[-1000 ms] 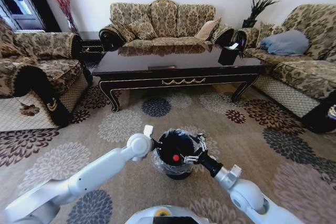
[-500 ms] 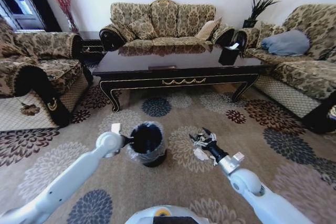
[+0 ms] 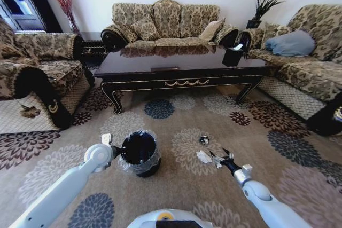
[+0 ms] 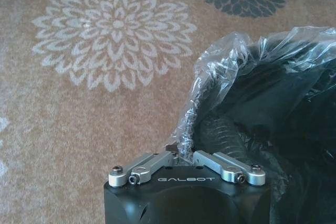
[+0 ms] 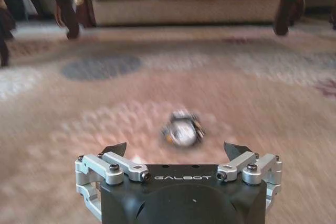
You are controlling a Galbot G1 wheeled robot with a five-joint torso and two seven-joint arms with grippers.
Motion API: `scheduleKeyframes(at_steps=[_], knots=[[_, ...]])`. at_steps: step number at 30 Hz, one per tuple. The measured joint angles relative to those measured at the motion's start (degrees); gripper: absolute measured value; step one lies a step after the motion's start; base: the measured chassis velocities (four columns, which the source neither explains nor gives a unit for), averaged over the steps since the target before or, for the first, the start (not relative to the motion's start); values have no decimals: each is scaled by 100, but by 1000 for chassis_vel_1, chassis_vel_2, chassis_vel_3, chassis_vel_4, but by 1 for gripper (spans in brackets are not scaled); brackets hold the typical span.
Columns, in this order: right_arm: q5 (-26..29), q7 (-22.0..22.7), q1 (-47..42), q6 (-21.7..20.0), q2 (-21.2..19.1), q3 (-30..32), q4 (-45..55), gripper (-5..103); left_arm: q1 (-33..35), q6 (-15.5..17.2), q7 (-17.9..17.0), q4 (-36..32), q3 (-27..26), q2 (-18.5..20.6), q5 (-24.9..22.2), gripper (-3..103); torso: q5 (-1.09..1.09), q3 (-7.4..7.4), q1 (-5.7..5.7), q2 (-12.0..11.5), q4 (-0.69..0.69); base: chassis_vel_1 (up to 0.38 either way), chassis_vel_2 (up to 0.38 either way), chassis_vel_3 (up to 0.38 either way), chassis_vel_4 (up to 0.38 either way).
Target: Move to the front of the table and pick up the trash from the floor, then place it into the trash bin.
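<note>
- Trash left on the carpet: white paper wad (image 3: 203,156) and shiny piece (image 3: 203,140).
- Right claw (image 3: 222,159), wide open and empty, hovers just beside the wad.
- Left claw (image 4: 181,157) pinches the bin (image 3: 139,154) liner.

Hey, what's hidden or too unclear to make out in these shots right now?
- Trash bin contents: dark inside in the head view; in the left wrist view the liner bag and the left tool on the rim cover it.
- Shiny trash piece: blurred in the right wrist view beyond the open right tool, tiny in the head view.
- White paper wad: too small for detail.
</note>
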Motion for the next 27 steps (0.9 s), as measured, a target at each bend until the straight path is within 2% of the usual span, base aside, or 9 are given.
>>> scheduleKeyframes(at_steps=[7,10,15,27], knots=[[-75,-240,381,90,147,-134,-1020,100,57,0,2,-101,-3,-7,-7,0,0,0,0,0,-3,0,0,0,0],[-84,-304,595,111,217,-179,-1367,100,92,1,2,-114,18,13,-2,0,0,0,0,0,2,0,0,0,0],[-224,-403,658,155,286,-189,-1578,100,92,0,9,-89,39,-15,17,0,-1,0,0,0,-3,0,0,0,0],[-656,-438,909,324,548,-288,-1979,101,28,0,17,-44,90,-48,-13,0,0,0,0,0,-1,0,0,0,0]])
